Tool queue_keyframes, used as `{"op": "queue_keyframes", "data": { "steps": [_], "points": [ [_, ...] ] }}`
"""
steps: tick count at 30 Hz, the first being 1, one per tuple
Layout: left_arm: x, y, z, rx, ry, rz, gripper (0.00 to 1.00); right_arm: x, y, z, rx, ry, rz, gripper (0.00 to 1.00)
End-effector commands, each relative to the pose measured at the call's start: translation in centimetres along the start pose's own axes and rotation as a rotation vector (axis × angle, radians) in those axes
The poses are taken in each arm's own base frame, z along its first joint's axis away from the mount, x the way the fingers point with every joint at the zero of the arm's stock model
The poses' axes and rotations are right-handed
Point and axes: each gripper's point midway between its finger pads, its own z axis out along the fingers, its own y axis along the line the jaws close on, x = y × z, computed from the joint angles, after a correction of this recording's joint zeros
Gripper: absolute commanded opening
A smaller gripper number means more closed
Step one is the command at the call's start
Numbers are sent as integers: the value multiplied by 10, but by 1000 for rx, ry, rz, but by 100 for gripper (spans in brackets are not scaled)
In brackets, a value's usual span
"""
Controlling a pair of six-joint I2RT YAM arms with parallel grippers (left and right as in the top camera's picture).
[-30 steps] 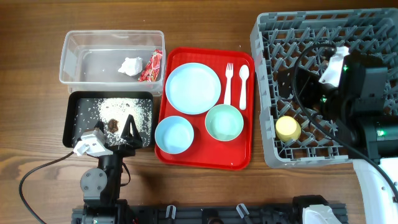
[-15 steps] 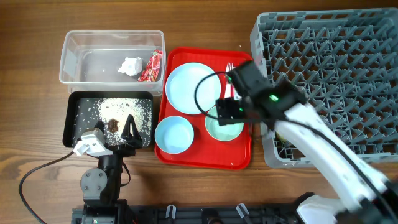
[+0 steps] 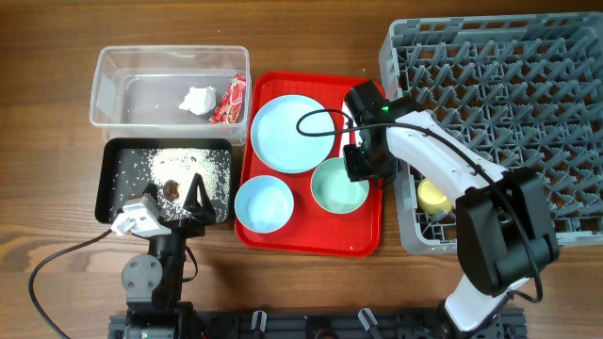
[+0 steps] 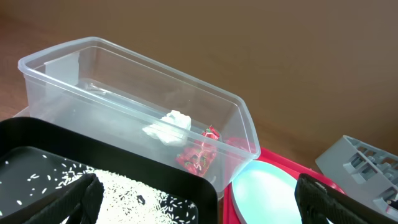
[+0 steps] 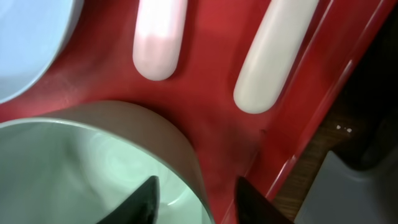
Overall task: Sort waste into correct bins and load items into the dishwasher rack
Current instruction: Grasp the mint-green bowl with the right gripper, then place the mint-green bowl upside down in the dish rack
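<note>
napkin (image 3: 198, 99), sauce packet (image 3: 227, 101) in clear tub (image 3: 170, 49), cup (image 3: 431, 196) in rack (image 3: 528, 85), end effectors (image 4: 199, 196) (image 5: 198, 198) apart

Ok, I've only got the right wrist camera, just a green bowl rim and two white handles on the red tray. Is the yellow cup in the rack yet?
Observer: Yes, the small yellow cup sits in the grey dishwasher rack, by its left wall, toward the front.
Operator: And the rubbish?
Observer: The crumpled napkin and the red sauce packet lie in the clear tub.
Operator: Left hand holding anything?
Observer: No, the left hand is open and empty, over the black tray.
</note>
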Motion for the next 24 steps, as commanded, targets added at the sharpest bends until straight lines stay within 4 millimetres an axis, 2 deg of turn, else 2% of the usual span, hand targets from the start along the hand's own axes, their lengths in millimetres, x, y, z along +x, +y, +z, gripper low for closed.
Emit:
{"op": "queue_keyframes", "data": {
  "steps": [1, 4, 6, 8, 11, 12, 16, 19, 20, 21, 22, 24],
  "points": [
    [0, 0, 0, 4, -3, -2, 100, 1, 3, 5, -14, 16, -16, 32],
    [0, 0, 0, 4, -3, -2, 100, 8, 1, 13, -9, 33, -2, 31],
    [0, 0, 0, 4, -3, -2, 100, 17, -3, 22, -3, 53, 23, 22],
    [0, 0, 0, 4, -3, -2, 100, 20, -4, 24, -1, 58, 24, 11],
    [0, 0, 0, 4, -3, -2, 100, 15, -1, 10, -15, 12, 20, 4],
    [0, 0, 0, 4, -3, -2, 100, 12, 0, 1, -22, -15, 17, 4],
    [0, 0, 0, 4, -3, -2, 100, 5, 7, -53, -65, -175, 0, 4],
    [0, 0, 0, 4, -3, -2, 100, 2, 13, -111, -117, -361, -19, 4],
    [0, 0, 0, 4, -3, -2, 100, -1, 7, -137, -95, -466, -23, 4],
    [0, 0, 0, 4, -3, -2, 100, -2, -6, -158, -36, -550, 2, 4],
    [0, 0, 0, 4, -3, -2, 100, -2, -30, -182, 67, -651, 77, 4],
    [0, 0, 0, 4, -3, -2, 100, 15, -100, -238, 374, -877, 386, 4]
  ]
}}
